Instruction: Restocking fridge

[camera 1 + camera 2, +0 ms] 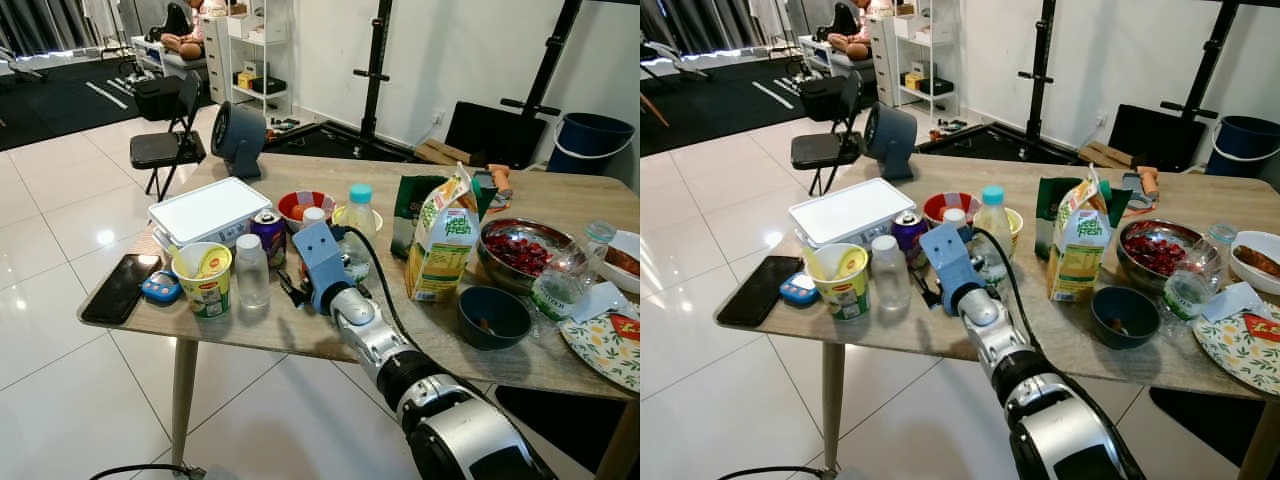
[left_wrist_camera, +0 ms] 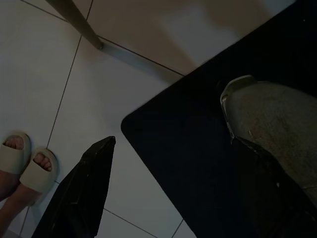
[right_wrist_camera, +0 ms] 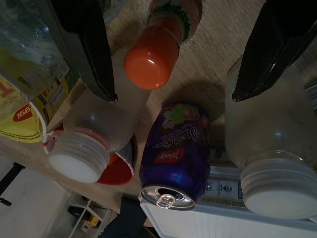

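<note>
Purple can: upright on the table, near its left end, just beside the white box. Right gripper: fingers spread wide, holding nothing, poised just short of the can. Orange-capped bottle lies between fingers and can. White-capped bottles flank the can. Noodle cup, phone left of the can; juice carton, cherry bowl right. Left gripper: wide apart above floor.

Right wrist housing hides the orange-capped bottle.
</note>
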Tool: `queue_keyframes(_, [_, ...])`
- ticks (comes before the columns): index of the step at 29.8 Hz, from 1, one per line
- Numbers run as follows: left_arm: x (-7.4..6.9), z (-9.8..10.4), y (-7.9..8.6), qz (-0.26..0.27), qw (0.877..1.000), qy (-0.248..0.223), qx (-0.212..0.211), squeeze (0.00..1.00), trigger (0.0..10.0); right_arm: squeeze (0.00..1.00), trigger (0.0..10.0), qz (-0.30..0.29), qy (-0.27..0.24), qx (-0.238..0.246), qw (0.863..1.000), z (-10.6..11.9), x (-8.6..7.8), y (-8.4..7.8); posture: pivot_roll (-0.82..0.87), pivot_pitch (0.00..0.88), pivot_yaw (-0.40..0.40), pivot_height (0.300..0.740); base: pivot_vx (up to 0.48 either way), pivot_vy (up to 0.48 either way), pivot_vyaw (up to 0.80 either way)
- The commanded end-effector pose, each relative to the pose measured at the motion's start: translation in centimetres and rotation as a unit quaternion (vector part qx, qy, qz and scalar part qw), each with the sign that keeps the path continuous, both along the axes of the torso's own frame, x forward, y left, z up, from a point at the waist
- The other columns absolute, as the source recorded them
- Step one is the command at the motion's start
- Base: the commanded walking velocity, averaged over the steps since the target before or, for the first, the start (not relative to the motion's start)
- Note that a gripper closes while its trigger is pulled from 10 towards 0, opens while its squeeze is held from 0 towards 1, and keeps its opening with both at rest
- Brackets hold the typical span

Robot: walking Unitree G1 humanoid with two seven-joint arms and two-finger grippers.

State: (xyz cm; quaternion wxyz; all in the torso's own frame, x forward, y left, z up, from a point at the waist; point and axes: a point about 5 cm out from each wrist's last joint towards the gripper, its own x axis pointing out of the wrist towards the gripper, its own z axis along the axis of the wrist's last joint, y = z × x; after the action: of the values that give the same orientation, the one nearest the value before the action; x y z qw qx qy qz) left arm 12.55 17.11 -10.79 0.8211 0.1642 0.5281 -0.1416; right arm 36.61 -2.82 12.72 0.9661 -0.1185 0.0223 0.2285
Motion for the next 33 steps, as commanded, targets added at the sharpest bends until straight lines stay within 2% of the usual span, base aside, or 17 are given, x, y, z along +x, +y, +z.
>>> queue_keyframes(1, [-1.8, -0.5, -0.2, -0.006, 0.999, 0.032, -0.002, 0.0, 10.0, 0.0, 10.0, 0.0, 0.008, 0.001, 1.0, -0.3, -0.1, 0.2, 0.0, 0.007, -0.018, 0.74, 0.0, 0.0, 0.0])
queue_keyframes(9, [-2.1, -0.6, -0.2, -0.007, 0.999, 0.036, -0.003, 0.0, 10.0, 0.0, 10.0, 0.0, 0.014, 0.002, 1.0, -0.6, -0.3, 0.3, 0.0, 0.022, -0.017, 0.74, 0.0, 0.0, 0.0])
queue_keyframes(10, [-2.2, -0.6, -0.2, -0.007, 0.999, 0.036, -0.003, 0.0, 10.0, 0.0, 9.5, 0.0, 0.014, 0.002, 1.0, -0.6, -0.3, 0.3, 0.0, 0.022, -0.017, 0.74, 0.0, 0.0, 0.0])
queue_keyframes(12, [-2.2, -0.6, -0.2, -0.007, 0.999, 0.036, -0.003, 0.0, 10.0, 0.0, 9.5, 0.0, 0.014, 0.002, 1.0, -0.6, -0.3, 0.3, 0.0, 0.022, -0.017, 0.74, 0.0, 0.0, 0.0])
queue_keyframes(13, [-2.2, -0.7, -0.2, -0.007, 0.999, 0.036, -0.003, 0.0, 10.0, 0.0, 4.0, 0.001, 0.015, 0.003, 1.0, -0.6, -0.3, 0.3, 0.01, 0.026, -0.017, 0.74, 0.0, 0.0, 0.0])
queue_keyframes(14, [-2.3, -0.7, -0.1, -0.007, 0.999, 0.037, -0.003, 0.0, 10.0, 0.0, 0.0, 0.002, 0.016, 0.004, 1.0, -0.6, -0.3, 0.3, 0.01, 0.031, -0.018, 0.74, 0.0, 0.0, 0.0])
queue_keyframes(16, [-2.4, -0.7, -0.1, -0.007, 0.999, 0.037, -0.003, 0.0, 10.0, 0.0, 0.0, 0.003, 0.017, 0.004, 1.0, -0.7, -0.3, 0.3, 0.01, 0.031, -0.018, 0.74, 0.0, 0.0, 0.0])
queue_keyframes(17, [-2.4, -0.7, -0.1, -0.007, 0.999, 0.038, -0.003, 0.0, 10.0, 0.0, 8.8, 0.002, 0.018, 0.004, 1.0, -0.7, -0.3, 0.3, 0.01, 0.034, -0.019, 0.74, 0.0, 0.0, 0.0])
queue_keyframes(18, [-2.5, -0.7, -0.1, -0.007, 0.999, 0.038, -0.003, 0.0, 10.0, 0.0, 10.0, 0.001, 0.019, 0.003, 1.0, -0.8, -0.4, 0.3, 0.01, 0.036, -0.019, 0.74, 0.0, 0.0, 0.0])
queue_keyframes(33, [-2.8, -0.8, -0.1, -0.006, 0.999, 0.04, -0.004, 0.0, 10.0, 0.0, 10.0, 0.003, 0.034, -0.005, 0.999, -1.5, -0.7, 0.6, 0.01, 0.041, -0.02, 0.74, 0.0, 0.0, 0.0])
